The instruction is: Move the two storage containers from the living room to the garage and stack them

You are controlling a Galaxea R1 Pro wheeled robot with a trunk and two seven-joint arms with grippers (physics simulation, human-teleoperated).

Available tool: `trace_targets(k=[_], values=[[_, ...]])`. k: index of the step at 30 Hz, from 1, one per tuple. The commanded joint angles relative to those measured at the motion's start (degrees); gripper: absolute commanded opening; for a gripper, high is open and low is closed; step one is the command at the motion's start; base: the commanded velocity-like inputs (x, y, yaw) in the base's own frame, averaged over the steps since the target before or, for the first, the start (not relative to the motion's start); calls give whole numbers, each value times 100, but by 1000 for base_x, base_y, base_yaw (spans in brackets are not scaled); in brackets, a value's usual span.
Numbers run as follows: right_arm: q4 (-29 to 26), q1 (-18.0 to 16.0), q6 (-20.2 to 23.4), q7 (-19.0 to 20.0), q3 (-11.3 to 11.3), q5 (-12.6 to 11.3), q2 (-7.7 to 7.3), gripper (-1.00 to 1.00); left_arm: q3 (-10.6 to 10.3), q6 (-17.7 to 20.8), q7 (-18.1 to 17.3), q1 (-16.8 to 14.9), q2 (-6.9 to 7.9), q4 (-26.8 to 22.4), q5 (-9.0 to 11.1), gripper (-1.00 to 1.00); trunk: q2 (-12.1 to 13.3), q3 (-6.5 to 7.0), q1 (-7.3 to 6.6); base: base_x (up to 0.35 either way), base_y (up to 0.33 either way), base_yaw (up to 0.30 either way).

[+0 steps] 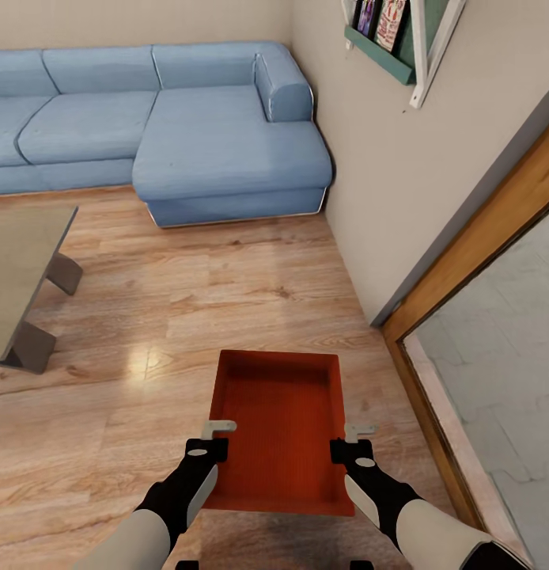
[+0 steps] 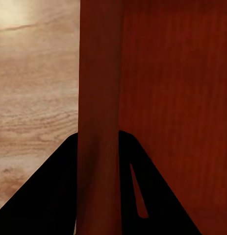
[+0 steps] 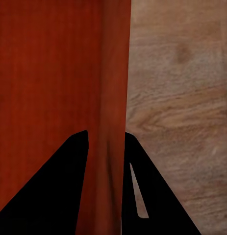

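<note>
Carry step: one storage container [image 1: 281, 427] held over the living-room wood floor [image 1: 187, 317], left gripper [image 1: 213, 440] and right gripper [image 1: 352, 443] each clamped on a side wall; next, drive toward the garage, keeping it level.

No legible text, label, brand, number or sign was found in any view. On the wall shelf [image 1: 385, 55] stood two colourful covers [image 1: 381, 20] carrying printed marks, but they were too small and blurred to read. The orange-red container [image 1: 281, 423] bore no lettering on its floor or walls, in the head view or in either wrist view. The sofa [image 1: 187, 134], the wood-plank floor [image 1: 187, 301] and the wood door frame [image 1: 480, 245] carried no markings.
</note>
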Motion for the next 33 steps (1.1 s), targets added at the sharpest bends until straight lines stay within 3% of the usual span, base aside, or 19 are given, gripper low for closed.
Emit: trace_targets(k=[1,33], values=[[-1,-8,-286,-75,-38,55,-23,-100,-27,62,89,0,13,96,25,-100,40,16,-23,0,0,0],[-4,-8,-297,-67,-38,53,-31,-100,-27,62,80,0,13,96,25,-100,1324,591,-726,0,0,0]])
